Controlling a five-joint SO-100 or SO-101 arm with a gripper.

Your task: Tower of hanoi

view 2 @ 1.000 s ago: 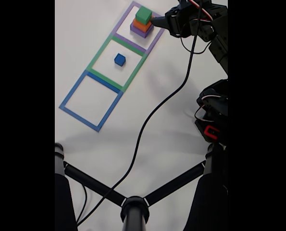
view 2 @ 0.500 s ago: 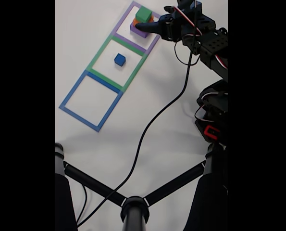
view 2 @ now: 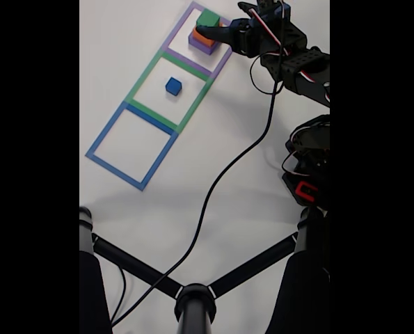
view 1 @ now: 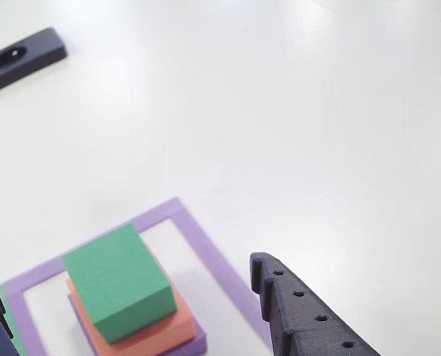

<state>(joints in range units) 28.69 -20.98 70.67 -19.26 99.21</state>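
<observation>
Your tool (view 2: 217, 28), spread, straddles the green cube (view 1: 116, 282) atop orange (view 1: 161, 334) and purple (view 1: 194, 343) near the counter's far edge; the blue cube (view 2: 173, 86) sits alone, most moves remaining.

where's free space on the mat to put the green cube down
The blue square outline is bare inside. The green square outline holds just the small blue cube, with room around it. The purple square outline is crowded: the green cube tops the orange and purple stack, with the tool reaching in.
</observation>
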